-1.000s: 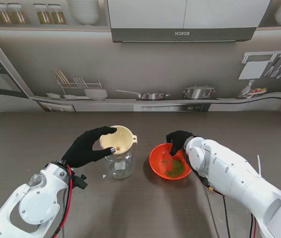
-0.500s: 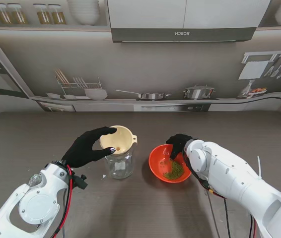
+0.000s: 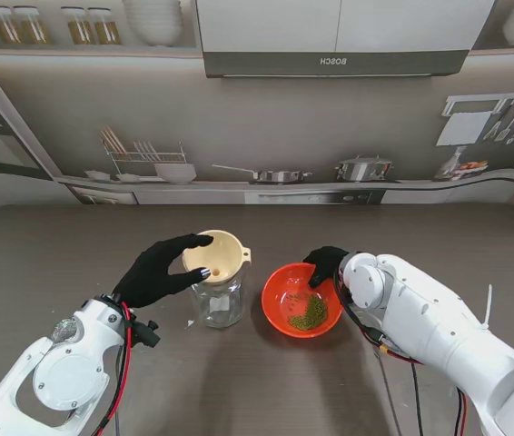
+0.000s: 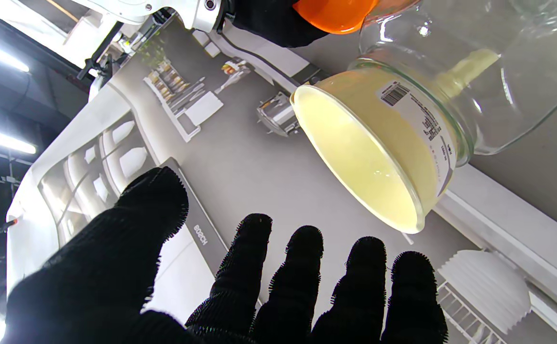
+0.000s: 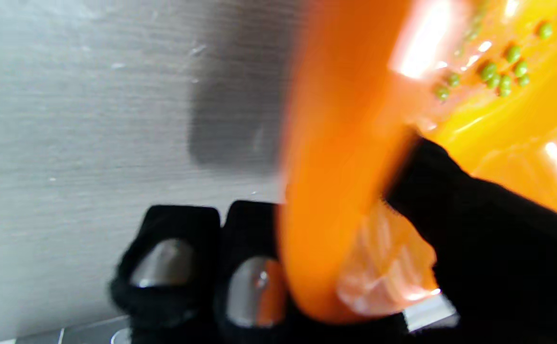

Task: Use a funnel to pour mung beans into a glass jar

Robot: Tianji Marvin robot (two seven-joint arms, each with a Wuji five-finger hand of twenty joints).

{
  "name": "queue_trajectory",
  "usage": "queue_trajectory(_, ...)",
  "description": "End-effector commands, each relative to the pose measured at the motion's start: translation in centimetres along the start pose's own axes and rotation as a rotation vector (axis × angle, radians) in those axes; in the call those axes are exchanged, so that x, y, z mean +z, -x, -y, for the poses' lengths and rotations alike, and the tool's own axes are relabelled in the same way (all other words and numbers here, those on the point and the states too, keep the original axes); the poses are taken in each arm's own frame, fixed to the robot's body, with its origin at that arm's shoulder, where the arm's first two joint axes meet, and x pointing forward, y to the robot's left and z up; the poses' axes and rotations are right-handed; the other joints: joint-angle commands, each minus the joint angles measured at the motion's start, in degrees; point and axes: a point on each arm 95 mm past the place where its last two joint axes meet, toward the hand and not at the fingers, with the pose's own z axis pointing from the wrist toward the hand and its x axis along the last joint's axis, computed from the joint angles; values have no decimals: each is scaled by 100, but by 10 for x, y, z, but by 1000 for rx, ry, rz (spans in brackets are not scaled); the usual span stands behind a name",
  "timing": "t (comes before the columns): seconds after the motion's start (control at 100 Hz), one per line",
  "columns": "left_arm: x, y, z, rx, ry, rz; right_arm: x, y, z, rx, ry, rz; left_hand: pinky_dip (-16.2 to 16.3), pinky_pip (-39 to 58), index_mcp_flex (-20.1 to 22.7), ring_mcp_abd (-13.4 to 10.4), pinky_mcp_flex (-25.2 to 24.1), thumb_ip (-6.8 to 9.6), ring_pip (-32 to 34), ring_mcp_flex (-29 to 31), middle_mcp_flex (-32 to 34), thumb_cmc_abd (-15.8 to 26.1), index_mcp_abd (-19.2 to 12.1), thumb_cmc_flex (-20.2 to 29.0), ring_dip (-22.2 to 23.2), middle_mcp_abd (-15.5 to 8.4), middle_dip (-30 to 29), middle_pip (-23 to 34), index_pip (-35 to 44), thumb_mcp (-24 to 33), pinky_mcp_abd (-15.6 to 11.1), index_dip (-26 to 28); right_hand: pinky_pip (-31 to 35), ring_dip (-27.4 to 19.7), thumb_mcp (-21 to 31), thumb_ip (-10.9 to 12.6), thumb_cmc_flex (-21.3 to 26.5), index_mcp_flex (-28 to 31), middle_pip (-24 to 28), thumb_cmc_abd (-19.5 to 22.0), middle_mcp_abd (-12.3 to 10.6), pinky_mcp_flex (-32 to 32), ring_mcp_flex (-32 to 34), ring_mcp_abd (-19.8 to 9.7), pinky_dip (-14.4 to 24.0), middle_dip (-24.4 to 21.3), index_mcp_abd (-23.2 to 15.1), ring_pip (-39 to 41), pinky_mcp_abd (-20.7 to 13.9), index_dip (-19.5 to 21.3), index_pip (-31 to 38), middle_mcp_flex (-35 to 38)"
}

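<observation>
The desk (image 3: 57,263) carried the jar (image 3: 219,304) near its middle, the funnel (image 3: 218,256) seated in its mouth. My left hand (image 3: 160,269) was spread beside the funnel. My right hand (image 3: 325,264) pinched the bowl (image 3: 301,300) rim, right of the jar; beans (image 3: 308,313) lay inside.

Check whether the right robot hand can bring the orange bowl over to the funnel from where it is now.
Probably yes: right robot hand grips the orange bowl, and only bare table separates it from the funnel.
</observation>
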Motion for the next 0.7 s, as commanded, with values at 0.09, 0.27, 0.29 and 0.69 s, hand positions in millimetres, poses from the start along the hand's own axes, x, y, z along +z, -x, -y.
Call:
queue_trajectory(0.09, -1, -2, -2, -19, 16, 4, -1, 0, 4, 51, -28, 2, 119, -91, 94, 48, 55, 135, 28, 128, 108, 232, -4, 59, 71, -3, -2, -28, -6, -179, 30, -28, 848, 351, 777, -134, 131, 141, 409, -54, 88, 344, 165, -688, 291, 307, -157, 694, -788, 253, 207, 707)
queue_trajectory(0.27, -2, -2, -1, -31, 11, 11, -1, 4, 6, 163, -28, 10, 127, -87, 112, 64, 57, 141, 29, 142, 121, 295, 3, 74, 78, 27, -2, -31, -3, -247, 43, -29, 1124, 556, 724, -118, 375, 407, 616, -18, 313, 390, 160, -633, 435, 337, -531, 953, -765, 418, 47, 718)
queue_trajectory(0.29, -2, -2, -1, -33, 11, 12, -1, 4, 6, 178, -27, 10, 127, -88, 94, 56, 54, 141, 29, 142, 118, 313, 0, 71, 79, 25, -2, -33, -10, -256, 39, -32, 1132, 560, 722, -117, 389, 422, 622, -21, 327, 392, 161, -631, 438, 337, -546, 959, -763, 425, 45, 719)
queue_trajectory(0.69, -2, -2, -1, -60, 4, 23, -3, 7, 10, 368, -9, 29, 146, -85, 138, 94, 44, 158, 19, 155, 131, 418, 25, 117, 85, 64, -3, -40, 4, -374, 62, -24, 1363, 652, 667, -78, 656, 621, 723, -28, 563, 428, 159, -584, 509, 332, -391, 1122, -686, 541, -77, 721)
